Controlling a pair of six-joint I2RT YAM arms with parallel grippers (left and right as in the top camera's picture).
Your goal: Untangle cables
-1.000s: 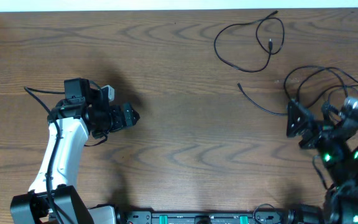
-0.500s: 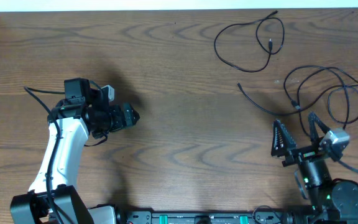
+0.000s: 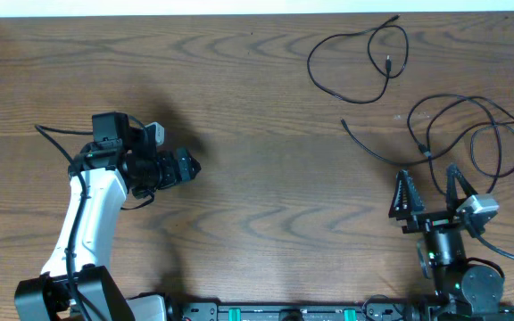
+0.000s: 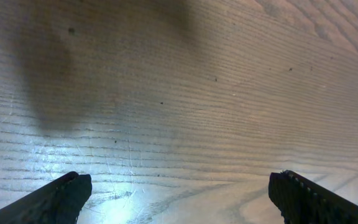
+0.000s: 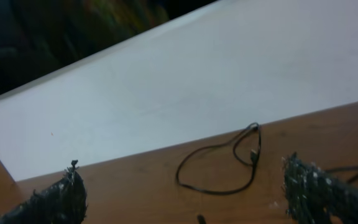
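On the far right side of the table [image 3: 266, 107] lie the cables [image 3: 406, 49], two thin black ones. They do not touch each other.

I call the one near the back edge the far cable [image 3: 310, 64]. It makes one big loose loop with a small loop at its end. My right wrist view shows it too [image 5: 180, 174], lying on the wood in front of a white wall.

I call the other one the near cable [image 3: 458, 97]. It sits closer to me and crosses over itself in a few loops. One thin end runs out to the left.

My right hand [image 3: 427, 192] is just in front of the near cable. Its two fingers are spread wide and hold nothing. One bit of that cable runs close by the left fingertip. I cannot tell if it touches.

My left hand [image 3: 186, 165] is on the left side of the table, well apart from both cables. Its wrist view shows the fingers [image 4: 58, 199] spread wide, with only bare wood between them.
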